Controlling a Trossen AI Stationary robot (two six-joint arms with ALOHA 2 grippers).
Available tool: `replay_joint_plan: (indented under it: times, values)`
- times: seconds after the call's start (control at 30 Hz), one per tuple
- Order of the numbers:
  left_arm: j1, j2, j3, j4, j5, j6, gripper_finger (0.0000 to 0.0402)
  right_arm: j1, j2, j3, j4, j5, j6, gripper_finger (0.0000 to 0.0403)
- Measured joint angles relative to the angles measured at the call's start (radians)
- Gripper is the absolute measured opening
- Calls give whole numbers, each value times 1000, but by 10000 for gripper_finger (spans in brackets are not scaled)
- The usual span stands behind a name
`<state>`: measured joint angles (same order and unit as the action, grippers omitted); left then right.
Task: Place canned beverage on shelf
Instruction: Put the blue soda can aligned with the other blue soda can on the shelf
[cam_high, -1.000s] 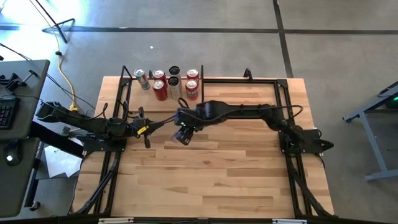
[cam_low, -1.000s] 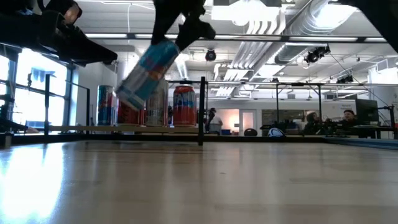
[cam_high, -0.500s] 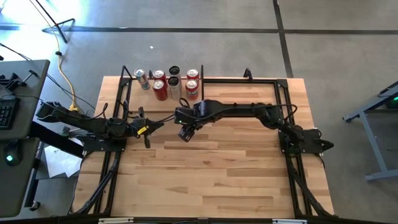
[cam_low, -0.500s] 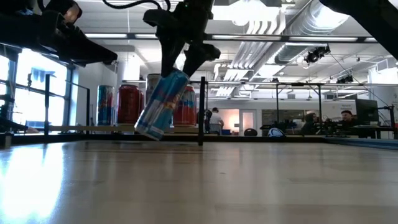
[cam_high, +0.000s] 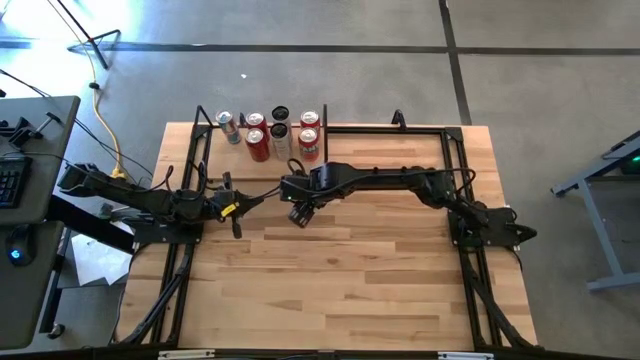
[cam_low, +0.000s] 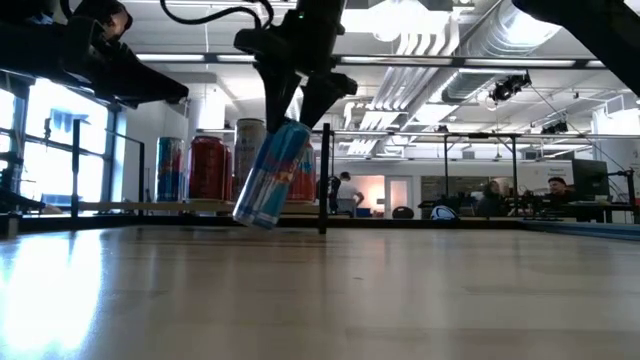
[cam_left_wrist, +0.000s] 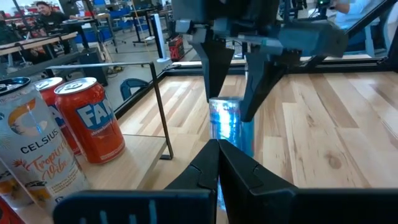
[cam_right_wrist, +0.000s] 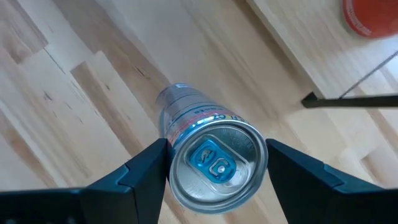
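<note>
Right claw (cam_low: 300, 108), tilted blue can (cam_low: 271, 173) between fingers

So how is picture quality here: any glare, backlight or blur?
Low view: bright windows and ceiling lights put the right gripper in silhouette, with glare on the tabletop; the tilted blue can is sharp. Left wrist view: that can is washed out by glare. Right wrist view: can top crisp.

The shelf (cam_high: 262, 150) sits at the worktop's (cam_high: 340, 270) far edge, left of centre, carrying a cluster of cans (cam_high: 268, 133). Just before it, over the worktop, the right gripper (cam_high: 297, 212) holds a tilted can (cam_low: 271, 173) in its jaws. The left gripper (cam_high: 236, 207) lies to their left.
</note>
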<state>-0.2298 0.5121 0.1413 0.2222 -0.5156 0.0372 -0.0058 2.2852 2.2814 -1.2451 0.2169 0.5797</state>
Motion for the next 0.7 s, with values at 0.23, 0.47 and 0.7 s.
replay_joint_plan:
  times: [0.23,0.47,0.7]
  values:
    - [0,0,0,-6,0,-4,0,8,23,-2,24,16,-65,236]
    - [0,0,0,-16,0,-11,0,14,26,-2,50,20,-92,271]
    - [0,0,0,-16,0,-10,0,14,26,-2,69,19,-114,305]
